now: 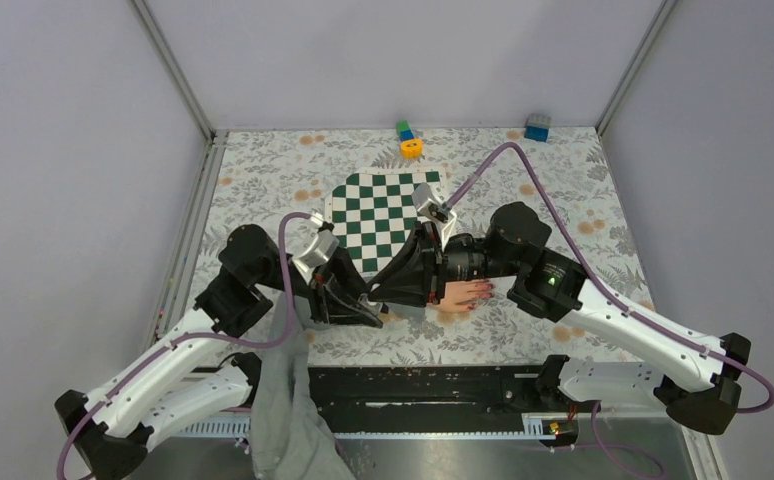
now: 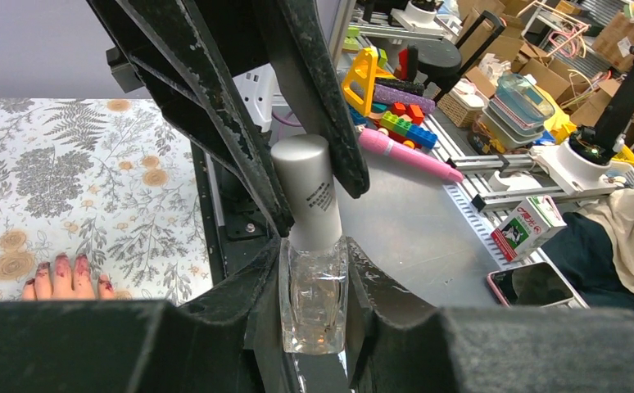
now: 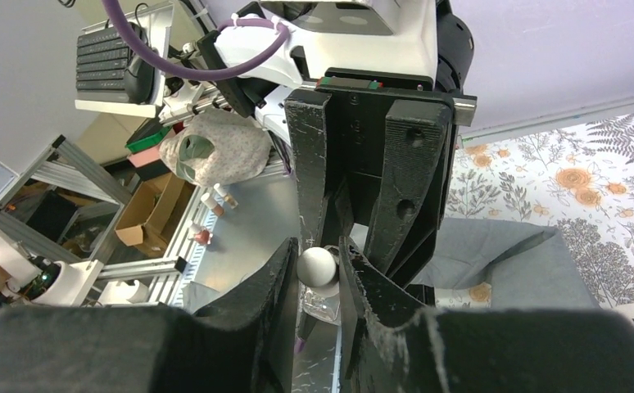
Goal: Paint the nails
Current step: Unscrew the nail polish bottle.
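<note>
Apparently at the cap step: left gripper point(image 2: 314, 282) clamps the clear bottle point(image 2: 312, 319), right gripper point(image 3: 319, 270) pinches its silver cap point(image 2: 303, 173), needing a steady counter-twist next; the nails point(image 2: 60, 263) lie on the table below the right gripper.

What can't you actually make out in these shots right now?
1. Bottle: top view, hidden between the left gripper and right gripper.
2. Hand: partly covered by the right gripper in top view; cut off by the left gripper's finger in left wrist view.
3. Nails: too small to judge coverage in top view.
</note>
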`<action>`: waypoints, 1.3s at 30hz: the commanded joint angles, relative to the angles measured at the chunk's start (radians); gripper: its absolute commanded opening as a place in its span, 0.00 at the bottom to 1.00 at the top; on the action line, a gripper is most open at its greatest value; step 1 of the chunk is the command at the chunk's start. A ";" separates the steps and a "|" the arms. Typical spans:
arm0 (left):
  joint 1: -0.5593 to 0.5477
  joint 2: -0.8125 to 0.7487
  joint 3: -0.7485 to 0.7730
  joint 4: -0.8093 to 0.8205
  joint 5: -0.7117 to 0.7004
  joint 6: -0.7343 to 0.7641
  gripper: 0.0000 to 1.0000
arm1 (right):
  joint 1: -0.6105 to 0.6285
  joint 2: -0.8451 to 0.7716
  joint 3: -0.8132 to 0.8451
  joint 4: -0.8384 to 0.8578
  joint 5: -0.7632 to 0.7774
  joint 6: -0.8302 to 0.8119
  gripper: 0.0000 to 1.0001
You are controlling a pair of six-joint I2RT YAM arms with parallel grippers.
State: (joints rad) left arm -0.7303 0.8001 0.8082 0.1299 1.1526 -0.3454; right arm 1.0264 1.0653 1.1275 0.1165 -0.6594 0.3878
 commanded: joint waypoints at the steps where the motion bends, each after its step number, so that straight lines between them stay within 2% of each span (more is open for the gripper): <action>1: 0.006 0.014 -0.007 0.076 0.002 0.019 0.00 | 0.009 -0.028 0.028 0.070 -0.126 0.032 0.00; 13: 0.006 0.030 -0.007 0.069 0.005 0.022 0.00 | -0.003 -0.093 0.043 0.025 -0.074 -0.060 0.00; 21: -0.008 0.046 0.003 0.048 0.041 0.027 0.00 | -0.005 -0.103 0.048 0.025 -0.089 -0.079 0.00; 35: -0.025 0.051 0.018 -0.020 0.009 0.080 0.00 | -0.006 -0.119 0.048 0.009 -0.078 -0.094 0.00; 37: -0.026 0.037 0.015 -0.022 -0.016 0.088 0.00 | -0.005 -0.120 0.044 -0.008 -0.053 -0.102 0.14; 39: -0.026 0.026 0.016 -0.035 -0.047 0.104 0.00 | -0.006 -0.122 0.036 -0.025 -0.022 -0.112 0.41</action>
State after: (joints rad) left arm -0.7639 0.8455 0.8093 0.1528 1.1519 -0.3027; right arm 1.0187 1.0176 1.1263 0.0307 -0.6498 0.2596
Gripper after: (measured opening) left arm 0.261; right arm 0.273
